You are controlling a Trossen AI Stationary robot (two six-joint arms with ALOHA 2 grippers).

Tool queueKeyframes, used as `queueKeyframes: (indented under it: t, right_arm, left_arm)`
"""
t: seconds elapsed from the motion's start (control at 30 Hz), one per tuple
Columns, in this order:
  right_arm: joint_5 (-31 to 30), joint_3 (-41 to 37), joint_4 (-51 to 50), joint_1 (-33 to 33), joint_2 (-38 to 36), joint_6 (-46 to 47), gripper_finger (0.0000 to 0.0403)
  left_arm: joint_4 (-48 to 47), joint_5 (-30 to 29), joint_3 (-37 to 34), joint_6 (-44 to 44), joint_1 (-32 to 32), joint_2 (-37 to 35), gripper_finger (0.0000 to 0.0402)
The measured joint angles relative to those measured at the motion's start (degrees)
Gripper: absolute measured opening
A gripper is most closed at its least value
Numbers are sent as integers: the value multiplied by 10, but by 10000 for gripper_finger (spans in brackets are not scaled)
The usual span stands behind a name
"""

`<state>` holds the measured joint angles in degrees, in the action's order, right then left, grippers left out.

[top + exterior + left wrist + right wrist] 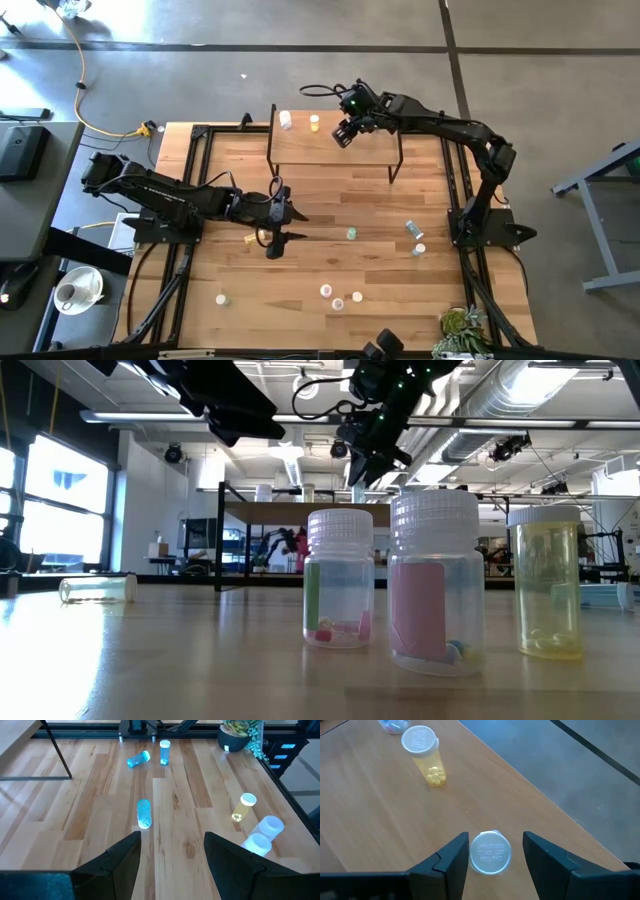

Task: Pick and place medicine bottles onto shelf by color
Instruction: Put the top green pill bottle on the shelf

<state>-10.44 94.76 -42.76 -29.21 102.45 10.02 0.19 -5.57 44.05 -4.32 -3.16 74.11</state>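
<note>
- High view: right gripper sits over the shelf at the table's far edge. Two bottles stand on its back-left part, a white bottle and a yellow bottle. I can't make out any bottle under the gripper from up here. Left gripper waits high over mid-table, an orange bottle just beside it. Loose bottles are spread across the wood: a green one mid-table, a teal pair near the right arm base, and a cluster near the front edge.
- Low view: three bottles stand close to the lens, a green-label bottle, a pink-label bottle and a yellow one. Another bottle lies on its side, far left. The right gripper hangs above the shelf behind them. Beyond is an open workshop with ducts and ceiling lights.
- Left wrist view: left fingers are spread, nothing between them. An upright teal bottle is ahead on the planks.
- Right wrist view: right fingers are spread, straddling a capped bottle standing on the shelf near its edge, with no contact visible. I judge this is either a release or a pre-grasp, and I can't tell which. If it's a release, I'd lift straight up with the fingers wide, so the cap isn't clipped and the bottle doesn't tip off the edge.
- Surface: a light butcher-block top in a black frame on grey concrete floor. A potted plant sits at the front-right corner.
</note>
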Motion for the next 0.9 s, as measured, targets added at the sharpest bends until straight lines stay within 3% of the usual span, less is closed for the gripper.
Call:
queueKeyframes:
  t: [0.4, 0.77, 0.9]
  right_arm:
    - [7, 0, 2, 0, -28, 3, 178]
    - [108, 0, -58, 20, -64, 15, 178]
    - [115, 0, -95, 39, -55, 17, 178]
  left_arm:
    - [-14, 0, 0, 0, 0, 0, 207]
    - [-71, -2, 0, -30, 0, 0, 207]
    - [-73, -14, 0, -30, 0, 0, 207]
